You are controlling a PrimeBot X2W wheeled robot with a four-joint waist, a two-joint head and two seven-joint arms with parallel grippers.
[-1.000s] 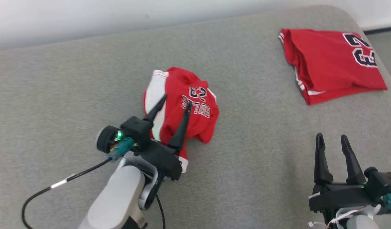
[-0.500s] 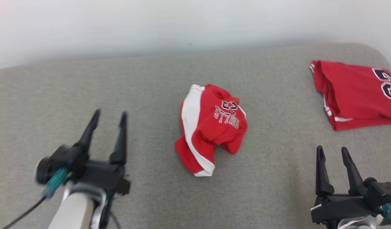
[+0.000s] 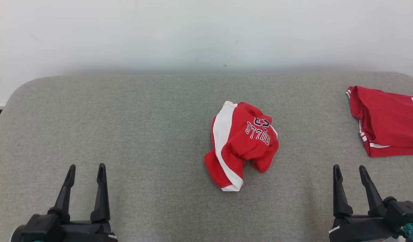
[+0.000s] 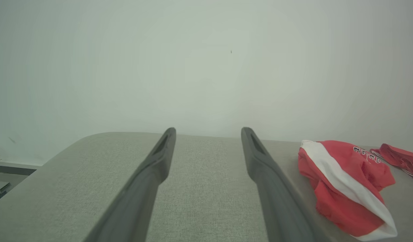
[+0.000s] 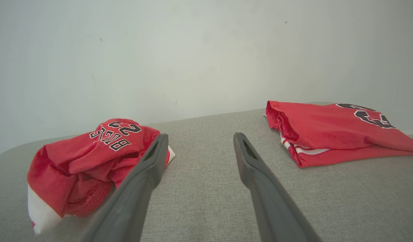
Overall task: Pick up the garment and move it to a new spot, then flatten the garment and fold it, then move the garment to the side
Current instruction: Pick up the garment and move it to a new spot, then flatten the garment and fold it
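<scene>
A crumpled red garment [image 3: 241, 144] with a white stripe and dark lettering lies bunched near the middle of the grey cushioned surface [image 3: 142, 127]. It also appears at the right of the left wrist view [image 4: 344, 181] and at the left of the right wrist view [image 5: 88, 161]. My left gripper [image 3: 86, 167] stands open at the lower left, well apart from the garment, nothing between its fingers. My right gripper [image 3: 349, 168] stands open at the lower right, also empty.
A second red jersey [image 3: 386, 121] with dark numerals lies folded at the right edge of the surface, also in the right wrist view [image 5: 330, 131]. A white wall [image 3: 193, 33] runs behind. The surface's rounded left corner [image 3: 14, 94] drops off.
My left gripper, over the crumpled garment a second ago, has drawn back to the lower left, open and empty. The head camera has tilted up and turned, shifting the whole picture. The garment lies still.
</scene>
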